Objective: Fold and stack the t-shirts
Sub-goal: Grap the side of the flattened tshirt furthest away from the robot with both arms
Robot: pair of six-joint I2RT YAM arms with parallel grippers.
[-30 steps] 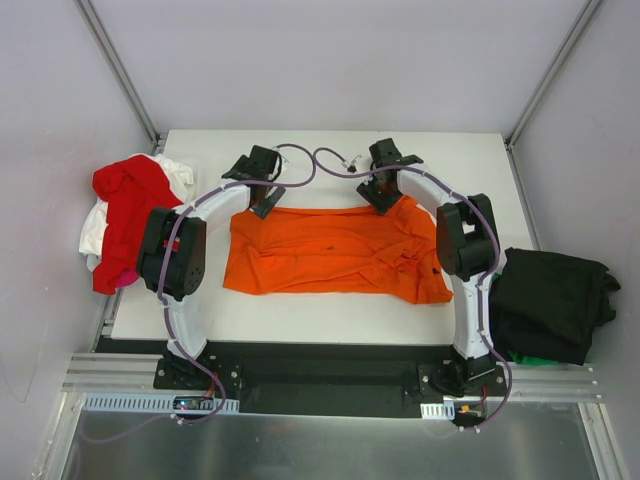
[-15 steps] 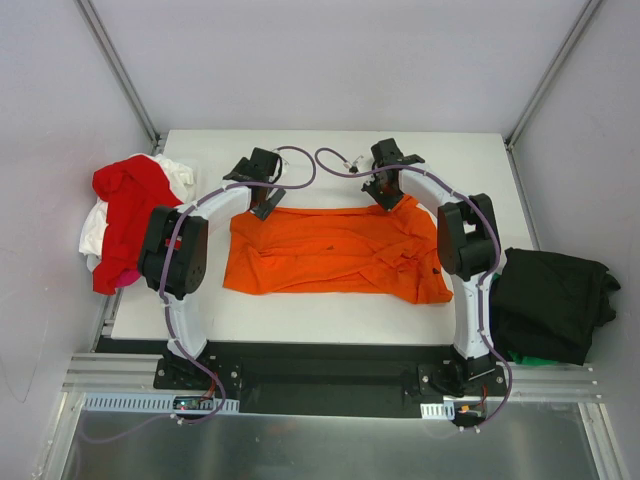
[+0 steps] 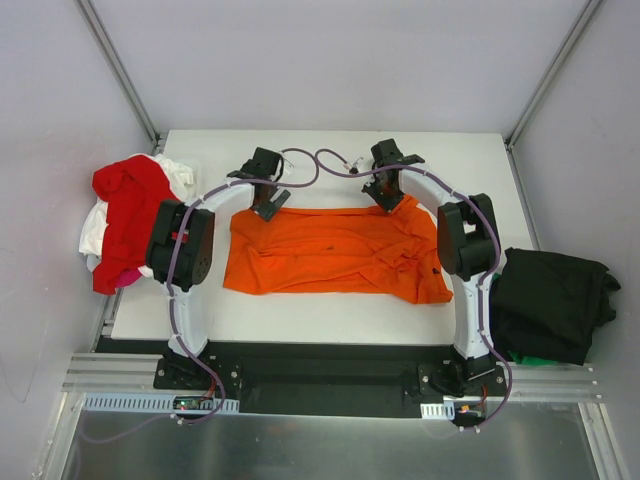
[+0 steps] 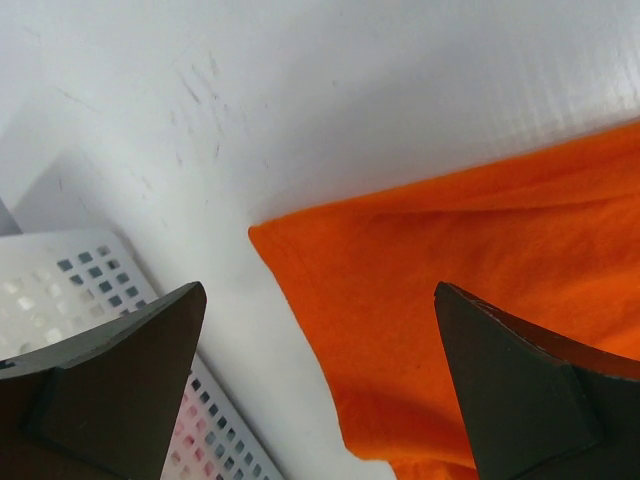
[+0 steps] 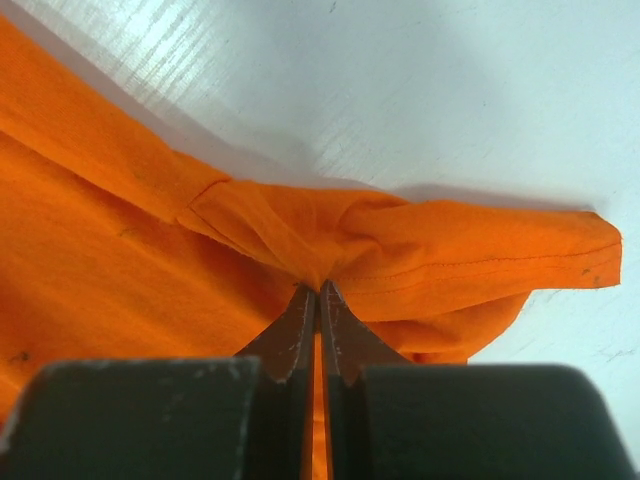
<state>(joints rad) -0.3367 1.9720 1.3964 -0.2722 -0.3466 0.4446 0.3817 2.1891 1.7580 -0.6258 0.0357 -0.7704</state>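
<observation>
The orange t-shirt (image 3: 335,250) lies spread across the middle of the white table (image 3: 330,150). My left gripper (image 3: 268,203) is open above the shirt's far left corner (image 4: 300,250), its fingers (image 4: 120,370) wide apart, one over bare table, one over the cloth. My right gripper (image 3: 388,202) is shut on a bunched fold of the orange shirt (image 5: 400,250) at its far right edge; the cloth puckers at the fingertips (image 5: 320,292). A red shirt (image 3: 130,210) and a white one (image 3: 95,230) lie heaped at the table's left edge. A black shirt (image 3: 550,300) lies at the right.
A white perforated tray (image 4: 90,280) shows at the left of the left wrist view. Grey walls and metal frame posts (image 3: 120,70) surround the table. The arm bases sit on a black rail (image 3: 320,375) at the near edge.
The left arm's elbow has shifted a little to the right and its gripper has crept slightly right over the shirt's corner. The right gripper has stayed put on the cloth.
</observation>
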